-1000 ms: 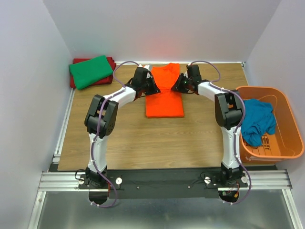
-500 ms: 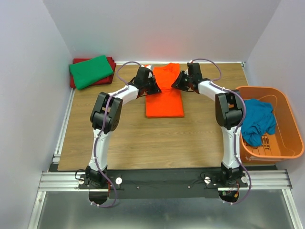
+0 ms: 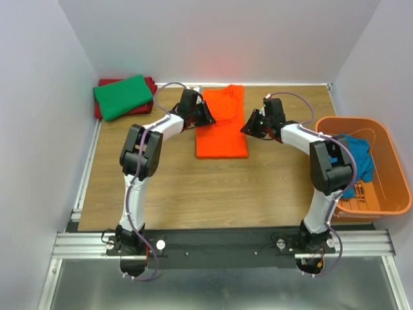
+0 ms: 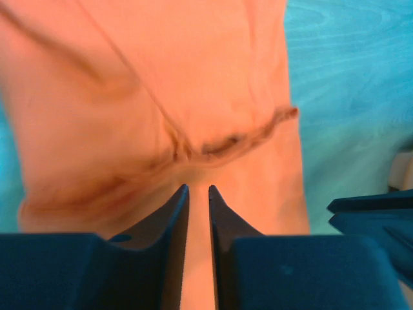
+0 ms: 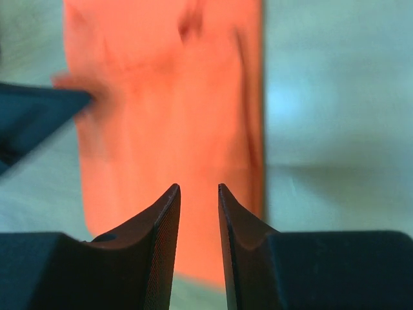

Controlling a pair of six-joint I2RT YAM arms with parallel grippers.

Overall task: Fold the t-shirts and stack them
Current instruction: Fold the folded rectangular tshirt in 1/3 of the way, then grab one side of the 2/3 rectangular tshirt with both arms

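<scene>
- While both arms reach toward the far middle of the wooden table (image 3: 193,181), the orange t-shirt (image 3: 222,132) lies flat between them, folded into a narrow strip that runs away from the arm bases.
- The near half of the strip is smooth. The far half is rumpled, and the left wrist view shows a dark seam line curving across the cloth.
- Left gripper (image 4: 198,194): its fingers (image 4: 171,216) stand a thin slit apart, and orange cloth shows through the slit. Whether any cloth is pinched between them cannot be told. From above, this gripper sits at the left edge of the shirt's far half.
- Right gripper (image 5: 199,194): its jaws are parted a little wider and nothing lies between them. From above, it sits just beside the shirt's right edge, over bare wood.
- Each wrist view catches the opposite gripper as a dark shape at the side of the frame.
- The green t-shirt (image 3: 122,97) lies folded in the far left corner, on top of the dark red t-shirt (image 3: 151,84), which shows only at its edges.
- The teal t-shirt (image 3: 361,165) lies crumpled in the orange basket (image 3: 353,120) at the right of the table. The right arm partly hides it.
</scene>
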